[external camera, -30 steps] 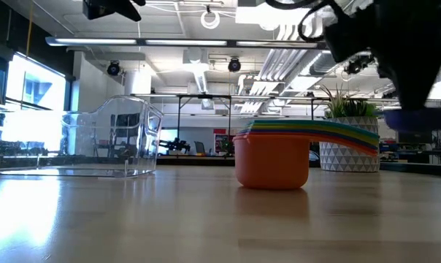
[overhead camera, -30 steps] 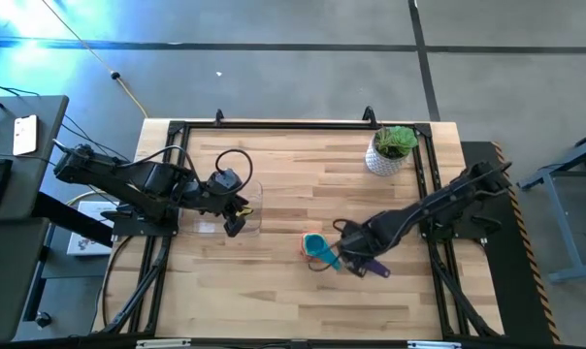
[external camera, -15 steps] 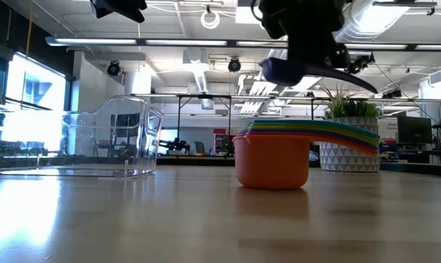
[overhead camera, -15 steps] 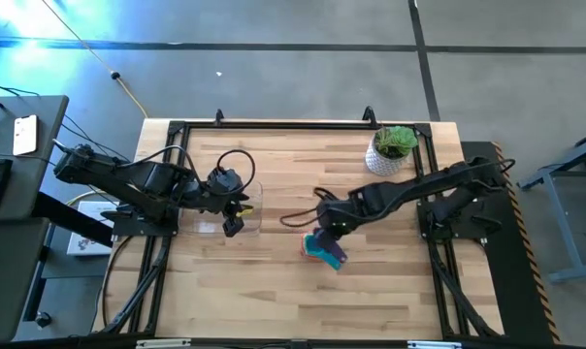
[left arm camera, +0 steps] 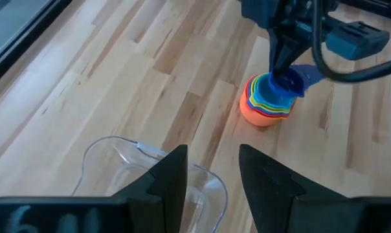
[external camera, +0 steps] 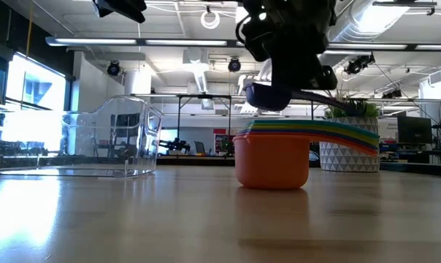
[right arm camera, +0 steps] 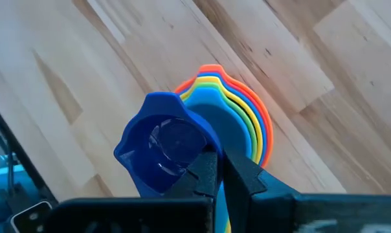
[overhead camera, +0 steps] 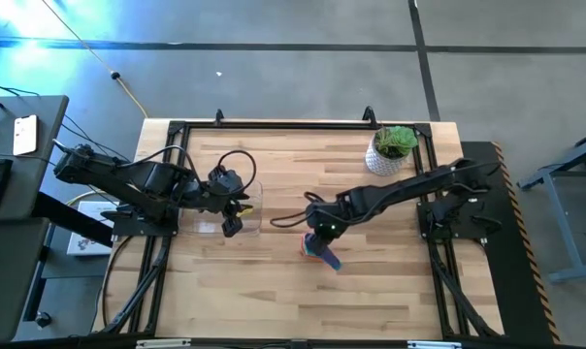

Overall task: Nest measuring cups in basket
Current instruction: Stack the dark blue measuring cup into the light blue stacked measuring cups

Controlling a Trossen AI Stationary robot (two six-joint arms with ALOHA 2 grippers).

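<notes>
A stack of nested measuring cups stands on its orange outer cup's base on the table. My right gripper hangs just above the stack, shut on a small dark blue-violet cup. The clear basket sits on the table's left part. My left gripper hovers open over the basket's near rim, touching nothing. My right gripper pinches the dark cup between its two fingers at the side of the bowl where the handle starts. The fingers come from above, pointing down. The cup is lifted clear, mouth up, just over the stack, and its flat handle sticks out sideways past the fingers.
A white pot with a green plant stands at the table's far right corner. Bare wood lies between the basket and the stack and along the near edge. Black frame rails run along the table's edges.
My right gripper has carried the dark cup from low over the table at the stack's right, up and toward the table's left, then down until it hangs just above the stack. It has stayed shut on the cup. The stack has not moved.
</notes>
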